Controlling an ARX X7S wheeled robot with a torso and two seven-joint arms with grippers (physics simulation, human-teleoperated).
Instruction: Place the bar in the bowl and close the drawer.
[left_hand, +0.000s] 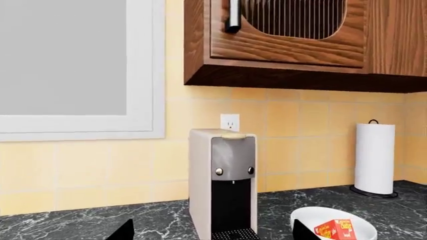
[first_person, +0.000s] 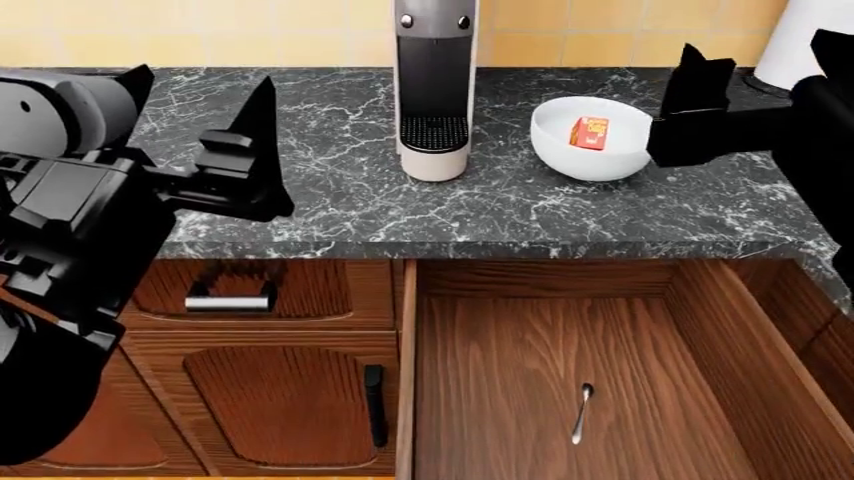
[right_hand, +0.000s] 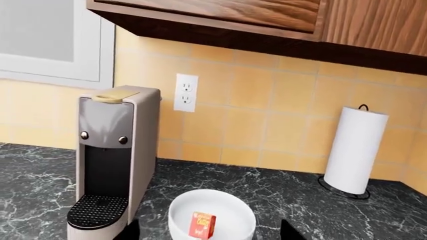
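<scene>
bar (first_person: 590, 132) in bowl (first_person: 561, 150), right of coffee machine (first_person: 437, 90) | drawer (first_person: 587, 370) pulled out, spoon (first_person: 582, 412) inside | left gripper (first_person: 200, 130) spread, empty | right gripper (first_person: 694, 75) state unclear, beside bowl

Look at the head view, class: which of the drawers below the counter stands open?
The wide drawer at the right, pulled out with a spoon lying inside. The small silver-handled drawer at the left sits shut.

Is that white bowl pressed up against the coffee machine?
Apart. In the head view, a strip of bare marble counter shows between the bowl and the coffee machine; the right wrist view shows that gap too.
</scene>
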